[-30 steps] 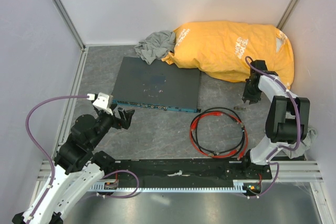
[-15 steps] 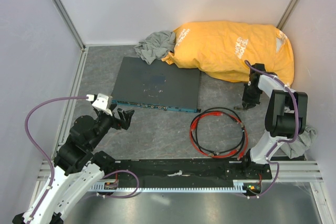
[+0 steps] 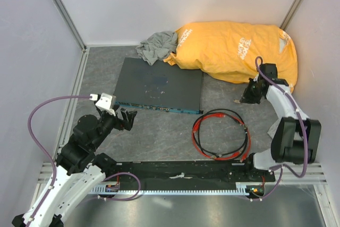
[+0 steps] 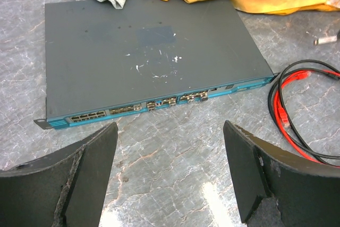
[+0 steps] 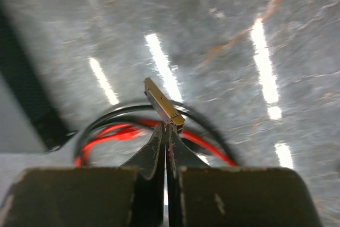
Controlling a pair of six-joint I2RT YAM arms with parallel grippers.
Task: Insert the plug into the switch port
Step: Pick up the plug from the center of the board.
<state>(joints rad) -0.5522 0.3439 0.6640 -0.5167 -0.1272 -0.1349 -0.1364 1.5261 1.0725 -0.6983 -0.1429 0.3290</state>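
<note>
The right end effector (image 5: 167,129) has lifted off the grey marbled counter (image 3: 159,136) and pressed together, pinching a small brassy metal piece (image 5: 163,104). The left end effector (image 4: 170,127) stays spread, facing the port row (image 4: 159,102) on the flat dark switch (image 4: 149,46). The plug (image 4: 299,76) is held in the right end effector, right of the switch.
</note>
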